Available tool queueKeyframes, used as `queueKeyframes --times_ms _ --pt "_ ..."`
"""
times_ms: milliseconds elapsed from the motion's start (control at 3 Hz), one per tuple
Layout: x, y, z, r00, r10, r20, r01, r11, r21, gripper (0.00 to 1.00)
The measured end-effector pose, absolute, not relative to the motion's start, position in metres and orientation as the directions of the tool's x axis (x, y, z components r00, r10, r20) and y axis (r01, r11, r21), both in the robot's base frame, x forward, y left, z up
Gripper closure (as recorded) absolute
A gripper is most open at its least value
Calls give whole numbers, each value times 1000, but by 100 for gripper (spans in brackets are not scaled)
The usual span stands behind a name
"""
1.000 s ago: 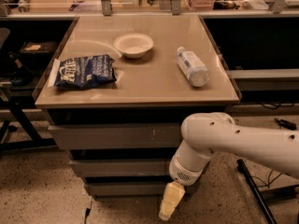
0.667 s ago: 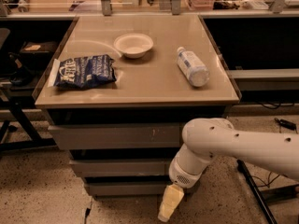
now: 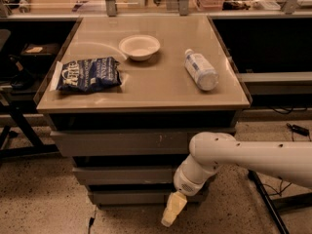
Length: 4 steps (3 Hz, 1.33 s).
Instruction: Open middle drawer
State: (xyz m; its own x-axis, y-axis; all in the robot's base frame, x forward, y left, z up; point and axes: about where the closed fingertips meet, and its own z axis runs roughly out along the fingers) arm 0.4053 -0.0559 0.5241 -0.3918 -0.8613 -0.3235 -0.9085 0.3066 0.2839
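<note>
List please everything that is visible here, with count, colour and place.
table: one, tan top, centre
bowl: one, white, on the table, rear middle
bag: one, blue, on the table, left
bottle: one, clear, lying on the table, right
top drawer front: one, grey, white scuffs, under the table top
middle drawer: one, grey, plain front, below it
bottom drawer front: one, grey, lowest
arm: one, white, entering from the right
gripper: one, yellowish, low, before the bottom drawer front

Bent arm (image 3: 253, 157) (white) holds claw (image 3: 171, 212) low, pointing down.
</note>
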Motion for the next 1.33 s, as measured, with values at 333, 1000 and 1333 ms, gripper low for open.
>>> queueKeyframes --times_ms 333,1000,1333 --pt "418 -55 506 -393 -855 -338 -909 306 282 0" --pt "457 -69 491 -412 -843 -346 -908 352 227 0" --pt "471 -80 486 -431 -832 -348 -902 383 200 0"
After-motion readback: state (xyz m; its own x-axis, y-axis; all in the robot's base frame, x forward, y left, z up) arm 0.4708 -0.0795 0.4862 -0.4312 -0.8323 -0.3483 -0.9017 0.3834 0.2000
